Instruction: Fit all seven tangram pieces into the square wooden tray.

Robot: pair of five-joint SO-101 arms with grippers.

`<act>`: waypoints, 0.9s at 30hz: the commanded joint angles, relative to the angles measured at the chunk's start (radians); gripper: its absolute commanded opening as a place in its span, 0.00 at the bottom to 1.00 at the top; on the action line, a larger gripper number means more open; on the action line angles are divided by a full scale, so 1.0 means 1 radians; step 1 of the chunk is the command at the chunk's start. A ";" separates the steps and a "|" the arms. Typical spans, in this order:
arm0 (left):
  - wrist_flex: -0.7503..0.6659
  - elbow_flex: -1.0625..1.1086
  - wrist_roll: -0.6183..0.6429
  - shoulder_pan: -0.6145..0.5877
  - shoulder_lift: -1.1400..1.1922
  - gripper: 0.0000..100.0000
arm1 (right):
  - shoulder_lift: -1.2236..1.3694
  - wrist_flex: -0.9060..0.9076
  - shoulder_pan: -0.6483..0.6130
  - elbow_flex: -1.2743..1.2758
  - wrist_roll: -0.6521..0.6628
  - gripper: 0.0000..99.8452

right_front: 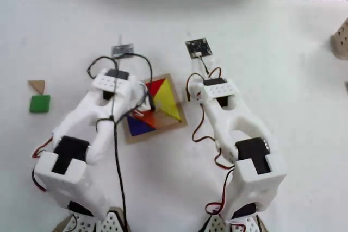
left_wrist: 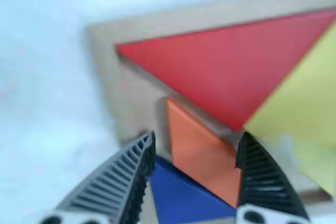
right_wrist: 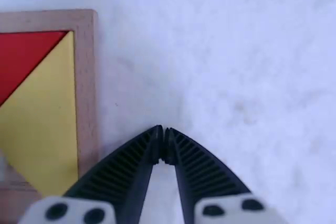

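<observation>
Four coloured pieces lie inside the square wooden tray (right_front: 163, 127), which sits on the white bench (right_front: 283, 69) between the two arms, turned at an angle to the bench edge. A large red triangle (right_front: 156, 87) fills the far part of the tray, and a large yellow triangle (right_front: 169, 101) lies edge to edge with it on the right-arm side. An orange piece (left_wrist: 202, 156) rests against the red triangle's long edge, and a blue piece (right_front: 140, 126) touches the orange one at the near corner. A strip of bare wood (left_wrist: 136, 103) shows between these pieces and the tray's rim.

Two pieces lie outside the tray, well apart from it on the far left of the bench: a green square (right_front: 39, 103) and, just beyond it, a small tan triangle (right_front: 37, 85).

The left gripper (left_wrist: 197, 140) hangs over the tray with its fingers spread, one on each side of the orange piece. The right gripper (right_wrist: 164, 132) is closed on nothing, above bare bench just beside the tray's rim (right_wrist: 85, 77).
</observation>
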 commanded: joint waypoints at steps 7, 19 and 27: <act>0.009 -0.049 0.009 -0.050 -0.001 0.26 | -0.045 0.005 -0.005 -0.041 0.014 0.02; 0.005 -0.049 -0.215 0.021 0.002 0.21 | -0.045 0.005 -0.004 -0.041 0.014 0.02; -0.046 -0.043 -0.227 0.012 0.007 0.12 | -0.045 0.005 -0.004 -0.041 0.014 0.02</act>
